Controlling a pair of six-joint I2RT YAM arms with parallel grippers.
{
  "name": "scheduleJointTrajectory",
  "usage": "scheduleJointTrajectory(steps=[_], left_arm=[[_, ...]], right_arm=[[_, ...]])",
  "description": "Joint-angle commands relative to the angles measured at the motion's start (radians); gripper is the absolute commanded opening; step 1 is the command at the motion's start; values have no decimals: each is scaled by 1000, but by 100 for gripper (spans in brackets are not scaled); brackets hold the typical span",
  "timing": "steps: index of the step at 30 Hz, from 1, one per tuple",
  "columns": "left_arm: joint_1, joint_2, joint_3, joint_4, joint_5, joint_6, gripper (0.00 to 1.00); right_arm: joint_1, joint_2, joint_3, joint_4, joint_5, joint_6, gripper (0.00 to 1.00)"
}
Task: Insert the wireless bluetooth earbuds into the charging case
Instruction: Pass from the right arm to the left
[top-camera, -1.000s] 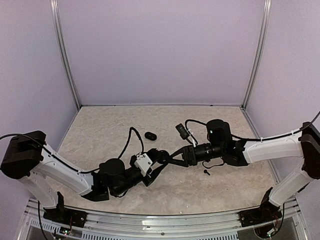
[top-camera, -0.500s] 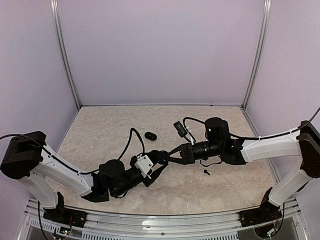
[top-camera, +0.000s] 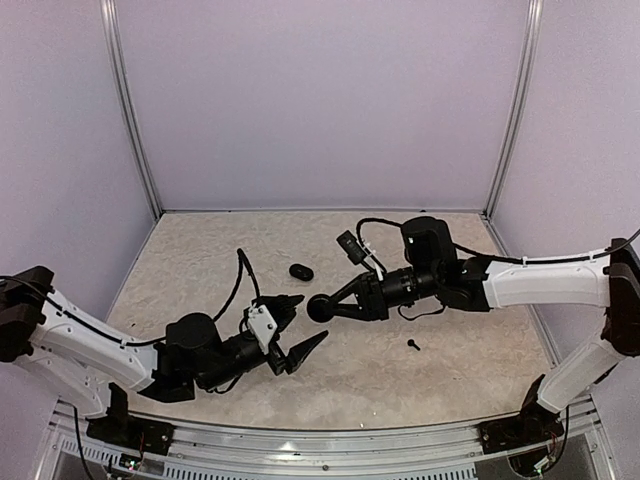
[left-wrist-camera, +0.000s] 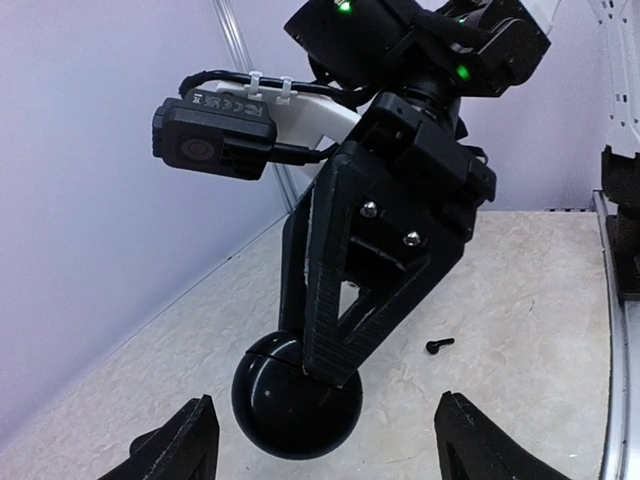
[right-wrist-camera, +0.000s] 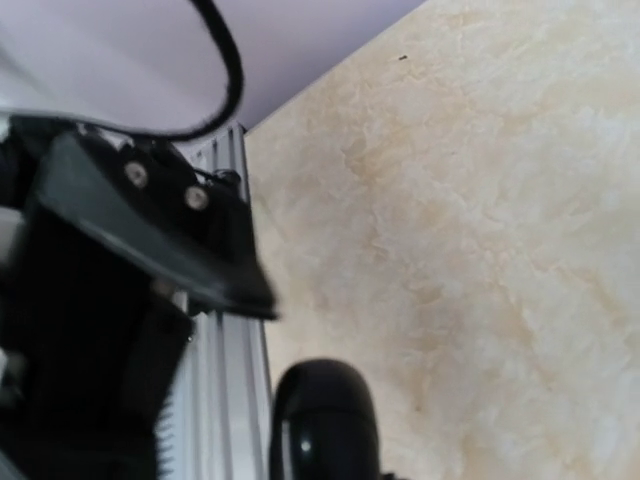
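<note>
**Case Gripped by the Right End Effector**

From the top view: charging case (top-camera: 321, 308) pinched at the tips of the right end effector (top-camera: 333, 304), jaws narrow around it. Left end effector (top-camera: 311, 318) spread wide, holding nothing, just short of the case. Only in the left wrist view: a seam across the glossy shell. Single earbud (top-camera: 413, 345) lying well apart on the tabletop (top-camera: 200, 260), right of the case. Dark oval object (top-camera: 301, 271) farther back.
</note>
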Motion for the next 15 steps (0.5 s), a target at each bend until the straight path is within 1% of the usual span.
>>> scheduleJointTrajectory(steps=[1,3,6,8,12,15], left_arm=[[16,-136,-44,-116,166,-107,74],[44,-192,-64,-174,248,-163,74],[95,-284,-99,-223,367,-254,71],[119,-335,-110,-254,407,-295,70],[144,-411,-111,-335,466,-359,67],[149,-421,-106,-369,504,-376,63]], right_arm=[[-7,-37,106,-247,1,-260,11],[-6,-42,137,-308,-14,-325,11],[0,-59,156,-349,-47,-387,12],[15,-68,168,-377,-57,-432,12],[61,-50,232,-511,-17,-529,12],[81,-20,293,-607,14,-570,10]])
